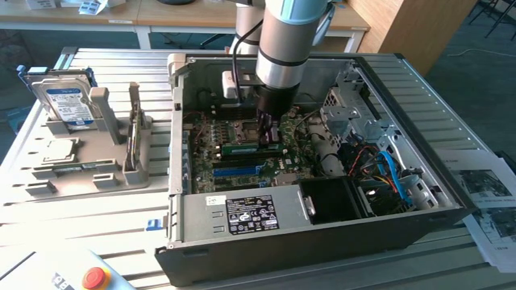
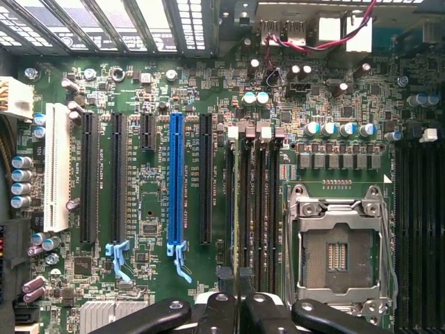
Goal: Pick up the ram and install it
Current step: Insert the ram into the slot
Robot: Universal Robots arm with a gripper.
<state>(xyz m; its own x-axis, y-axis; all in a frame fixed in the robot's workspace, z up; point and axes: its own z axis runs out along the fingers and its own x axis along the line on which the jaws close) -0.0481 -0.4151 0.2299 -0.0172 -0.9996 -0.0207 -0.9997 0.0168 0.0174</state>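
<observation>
My black gripper (image 1: 272,139) pinched narrow on the ram (image 1: 241,147), a thin flat green stick, low over long dark slots (image 2: 264,209), bumpy green board (image 2: 153,90), boxy open case (image 1: 322,241).

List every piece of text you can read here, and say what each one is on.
No text is legible.
Power supply label: print too small.
Hard drive label: too small.
Motherboard lettering: blurred.
Printed sheets: too small.
</observation>
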